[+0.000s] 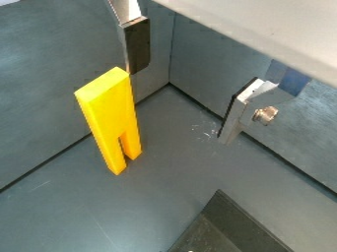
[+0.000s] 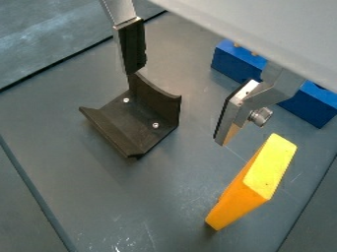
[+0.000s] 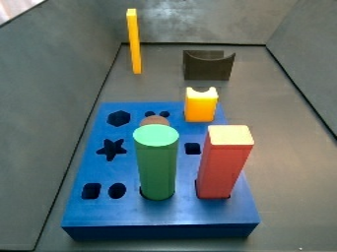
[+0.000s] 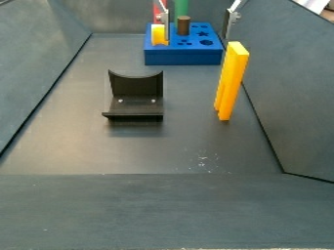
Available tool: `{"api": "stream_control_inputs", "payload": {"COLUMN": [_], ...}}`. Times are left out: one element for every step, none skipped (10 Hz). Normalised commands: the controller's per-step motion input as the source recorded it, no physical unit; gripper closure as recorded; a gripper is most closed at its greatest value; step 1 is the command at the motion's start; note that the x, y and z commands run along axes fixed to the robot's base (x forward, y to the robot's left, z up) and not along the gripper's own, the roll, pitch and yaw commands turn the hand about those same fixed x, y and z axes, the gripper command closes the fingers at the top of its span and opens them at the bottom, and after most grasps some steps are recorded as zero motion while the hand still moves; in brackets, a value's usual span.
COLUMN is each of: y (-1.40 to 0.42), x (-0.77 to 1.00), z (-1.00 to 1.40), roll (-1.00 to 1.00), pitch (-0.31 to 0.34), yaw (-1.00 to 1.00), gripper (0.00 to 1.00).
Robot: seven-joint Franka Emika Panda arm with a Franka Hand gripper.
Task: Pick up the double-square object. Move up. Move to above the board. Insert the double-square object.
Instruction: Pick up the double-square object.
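Note:
The double-square object point(image 3: 132, 39) is a tall orange-yellow bar. It stands upright on the grey floor near a side wall, apart from the board, and shows in the other side view point(image 4: 231, 80) and in both wrist views point(image 1: 108, 118) point(image 2: 250, 184). The board point(image 3: 158, 177) is a thick blue slab with shaped holes; it also shows in a side view point(image 4: 196, 51) and a wrist view point(image 2: 279, 87). My gripper point(image 1: 188, 81) point(image 2: 187, 84) hangs open and empty above the floor, beside the bar and not touching it. Its fingers point(image 1: 137, 44) point(image 2: 245, 110) stand wide apart. It shows in part at the top of the other side view.
A dark grey block with a curved notch point(image 2: 132, 123) point(image 4: 135, 95) point(image 3: 208, 65) sits on the floor near the gripper. On the board stand a green cylinder point(image 3: 157, 161), a red square block point(image 3: 226, 160) and a short yellow-orange peg point(image 3: 199, 102). Grey walls enclose the floor.

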Motion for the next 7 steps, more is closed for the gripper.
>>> {"api": "stream_control_inputs", "payload": {"y": [0.0,0.0,-0.12,-0.16,-0.27,-0.31,-0.18], "x": [-0.34,-0.57,-0.81,-0.82,-0.85,-0.9,-0.79], "z": [-0.11,-0.07,0.0,0.03,0.0,-0.11,-0.12], "roll": [0.02,0.07,0.06,0.0,0.0,0.08,0.09], "pitch": [-0.114,-0.15,-0.243,-0.276,-0.314,-0.281,-0.229], "yaw": [0.0,0.07,0.23,0.18,0.09,0.06,0.0], "gripper": [0.0,0.0,0.0,0.0,0.0,0.0,0.0]}}
